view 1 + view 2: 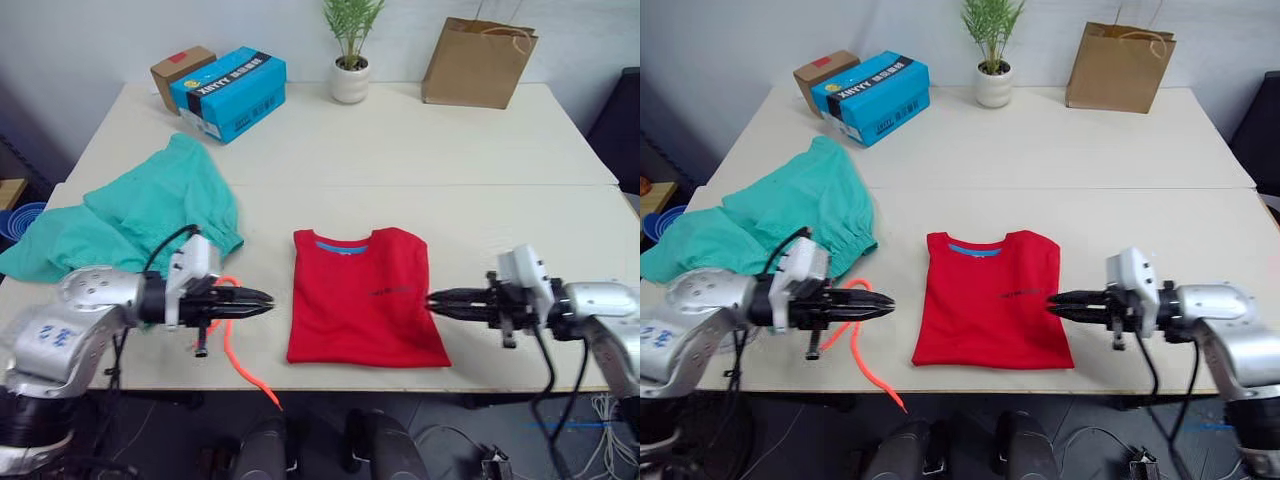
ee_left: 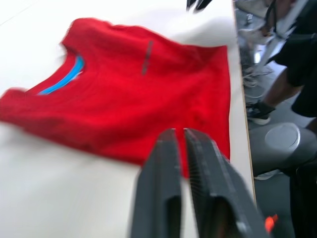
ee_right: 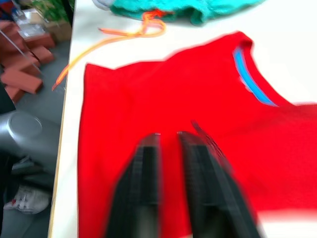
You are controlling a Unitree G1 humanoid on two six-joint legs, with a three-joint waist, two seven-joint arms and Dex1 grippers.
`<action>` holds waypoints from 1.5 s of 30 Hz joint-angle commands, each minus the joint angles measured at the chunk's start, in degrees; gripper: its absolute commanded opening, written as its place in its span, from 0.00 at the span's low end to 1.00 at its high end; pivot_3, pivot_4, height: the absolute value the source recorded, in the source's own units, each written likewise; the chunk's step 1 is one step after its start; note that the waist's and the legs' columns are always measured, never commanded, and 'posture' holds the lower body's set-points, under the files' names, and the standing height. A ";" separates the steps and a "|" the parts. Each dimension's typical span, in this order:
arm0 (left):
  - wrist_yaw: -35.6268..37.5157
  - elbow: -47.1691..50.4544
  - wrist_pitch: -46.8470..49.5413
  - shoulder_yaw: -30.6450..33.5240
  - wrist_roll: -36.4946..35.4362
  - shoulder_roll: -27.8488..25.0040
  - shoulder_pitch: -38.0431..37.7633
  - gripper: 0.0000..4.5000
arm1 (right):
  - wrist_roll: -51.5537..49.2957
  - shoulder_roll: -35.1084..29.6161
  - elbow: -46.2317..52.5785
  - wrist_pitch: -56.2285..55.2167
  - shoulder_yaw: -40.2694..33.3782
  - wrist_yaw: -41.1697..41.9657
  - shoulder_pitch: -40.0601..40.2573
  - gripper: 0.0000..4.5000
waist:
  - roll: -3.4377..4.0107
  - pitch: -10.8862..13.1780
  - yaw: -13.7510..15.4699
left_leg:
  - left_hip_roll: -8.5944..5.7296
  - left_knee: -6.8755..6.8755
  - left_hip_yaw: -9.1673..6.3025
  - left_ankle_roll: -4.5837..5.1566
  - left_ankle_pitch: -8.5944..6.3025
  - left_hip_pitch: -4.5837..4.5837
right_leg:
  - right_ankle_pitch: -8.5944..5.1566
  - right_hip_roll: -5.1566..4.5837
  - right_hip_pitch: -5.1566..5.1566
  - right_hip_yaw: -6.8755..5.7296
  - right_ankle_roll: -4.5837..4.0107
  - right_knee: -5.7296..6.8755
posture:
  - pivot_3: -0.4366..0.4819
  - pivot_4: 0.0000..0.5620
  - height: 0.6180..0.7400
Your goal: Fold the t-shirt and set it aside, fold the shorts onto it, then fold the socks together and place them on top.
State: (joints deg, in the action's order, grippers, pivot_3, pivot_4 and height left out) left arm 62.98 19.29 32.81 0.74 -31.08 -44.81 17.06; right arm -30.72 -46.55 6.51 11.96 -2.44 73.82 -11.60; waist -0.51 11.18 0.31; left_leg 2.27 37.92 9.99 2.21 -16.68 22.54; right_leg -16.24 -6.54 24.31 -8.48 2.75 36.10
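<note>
The red t-shirt [image 1: 365, 295] lies flat near the table's front edge, neck and blue label toward the far side, its sides tucked in so it forms a narrow rectangle. The teal-green shorts [image 1: 150, 215] lie crumpled at the left, and their orange drawstring [image 1: 240, 360] trails over the front edge. My left gripper [image 1: 266, 300] is shut and empty, just left of the shirt and above the drawstring. My right gripper [image 1: 432, 299] is shut, its tip at the shirt's right edge. The socks are mostly hidden behind my left arm.
At the back of the table [image 1: 500, 210] stand a blue box [image 1: 230, 92], a small brown carton [image 1: 180, 68], a potted plant [image 1: 350, 60] and a brown paper bag [image 1: 478, 62].
</note>
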 commanded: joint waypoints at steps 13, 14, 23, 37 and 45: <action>-9.35 -16.23 -11.25 -15.89 19.62 13.69 4.70 0.00 | 14.63 16.71 -15.76 -15.48 5.64 -13.33 -5.65 0.01 | -0.05 -0.01 -0.59 | -0.02 0.14 0.06 0.08 0.14 0.04 | 0.10 0.04 0.08 0.08 0.11 0.14 | 0.48 0.27 1.00; -10.33 -16.85 -11.38 -15.72 20.48 13.63 4.26 0.00 | 14.97 16.75 -18.08 -16.51 4.68 -14.56 -6.24 0.01 | -0.05 -0.01 -0.63 | -0.02 0.15 0.06 0.09 0.16 0.05 | 0.10 0.04 0.08 0.08 0.11 0.15 | 0.48 0.27 1.00; -9.20 -14.90 -9.42 -14.23 19.54 11.11 -0.29 0.00 | 12.56 17.66 -27.47 -14.24 -1.83 -19.95 -9.17 0.01 | -0.01 -0.05 -0.73 | 0.00 0.10 0.01 0.09 0.17 -0.25 | 0.08 -0.02 -0.15 0.11 0.08 0.21 | 0.48 0.27 1.00; -11.28 -21.94 -16.52 -11.25 18.85 17.76 10.89 0.00 | 14.99 23.74 -18.14 -9.03 5.70 -23.08 -12.16 0.01 | -0.04 -0.10 -1.39 | -0.06 0.10 0.04 0.03 0.21 -0.15 | 0.06 -0.02 -0.04 0.12 0.04 0.35 | 0.48 0.27 1.00; -23.42 -36.49 -20.87 -9.40 25.18 24.10 14.47 0.00 | 19.73 26.16 -36.16 -17.94 1.40 -34.04 -18.48 0.01 | -0.07 -0.11 -1.88 | -0.09 0.14 0.06 0.09 0.29 -0.12 | 0.06 -0.03 0.01 0.13 0.05 0.42 | 0.48 0.27 1.00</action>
State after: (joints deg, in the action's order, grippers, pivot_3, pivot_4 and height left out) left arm 41.43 -15.92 12.16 -9.94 -6.60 -20.60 31.41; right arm -11.75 -19.87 -27.08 -4.51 1.56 42.40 -29.59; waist -0.57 11.08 -1.57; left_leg 2.18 38.06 10.05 2.30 -16.39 22.39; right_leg -16.18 -6.58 24.31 -8.34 2.82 36.54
